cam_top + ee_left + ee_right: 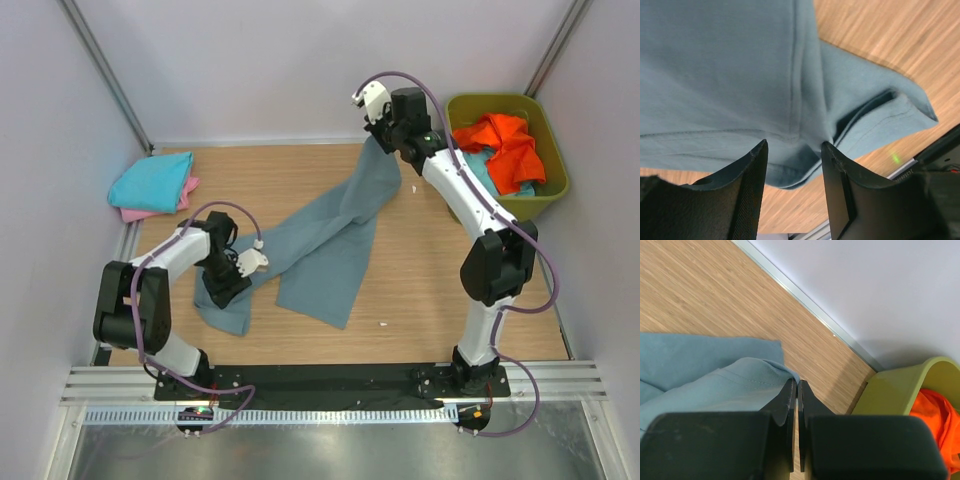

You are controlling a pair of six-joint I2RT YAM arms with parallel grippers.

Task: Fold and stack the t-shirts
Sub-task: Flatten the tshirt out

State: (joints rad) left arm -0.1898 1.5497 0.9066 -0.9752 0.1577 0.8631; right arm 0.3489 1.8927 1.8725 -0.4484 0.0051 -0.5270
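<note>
From above, the right gripper (375, 122) hangs just beside the olive-green tub (556, 170), on its left. Its fingers are pinched on one end of the grey-blue t-shirt (330, 240) and hold it lifted off the table (450, 290). From there the shirt runs as a long, creased band down and away from the tub to the left gripper (234, 276), which sits on its far end, well apart from the tub. An orange t-shirt (508, 146) lies heaped in the tub over a light blue t-shirt (478, 170). A turquoise t-shirt (152, 182) rests folded on a pink t-shirt (132, 213) at the table edge farthest from the tub.

In the left wrist view, the left gripper (794, 147) has its jaws partly open. A stitched hem and a doubled fold of the grey-blue t-shirt (715, 65) lie at its fingertips, and whether the pads touch the cloth cannot be told.

In the right wrist view, the right gripper (796, 382) is closed to a thin slit on a folded, seamed edge of the grey-blue t-shirt (715, 380). The tub (890, 390) stands close on the right, with orange cloth (940, 415) showing inside.
</note>
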